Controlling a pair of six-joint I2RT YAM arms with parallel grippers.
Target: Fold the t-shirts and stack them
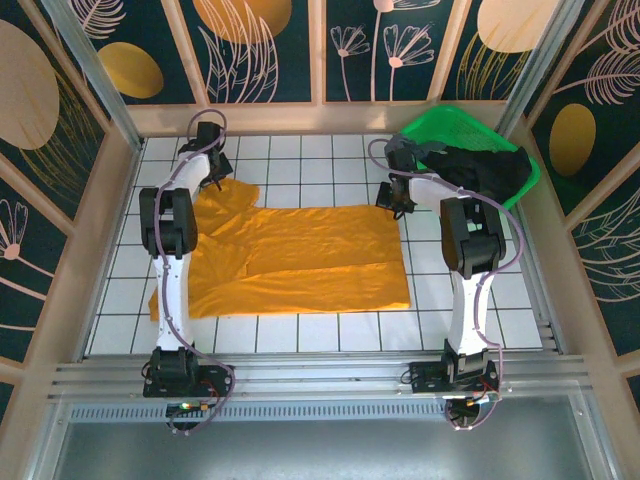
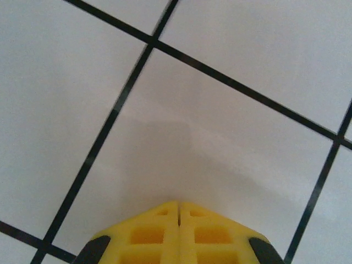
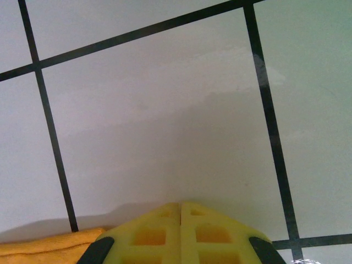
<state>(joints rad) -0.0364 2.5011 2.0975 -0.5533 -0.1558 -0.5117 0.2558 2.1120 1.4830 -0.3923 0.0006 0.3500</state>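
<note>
The left end effector, closed with no cloth seen between its pads, sits at the far left corner of the orange t-shirt. The right end effector, also closed, sits at its far right corner. The shirt lies spread on the table, barely folded. The black t-shirt lies in the basket beyond that corner. Nothing is stacked. Both arms reach forward, elbows raised.

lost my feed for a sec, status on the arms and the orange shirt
Left gripper, right gripper: jaws shut, at far edge of orange t-shirt. Shirt spread on the tiles. Black t-shirt in the green basket, out of the way.
</note>
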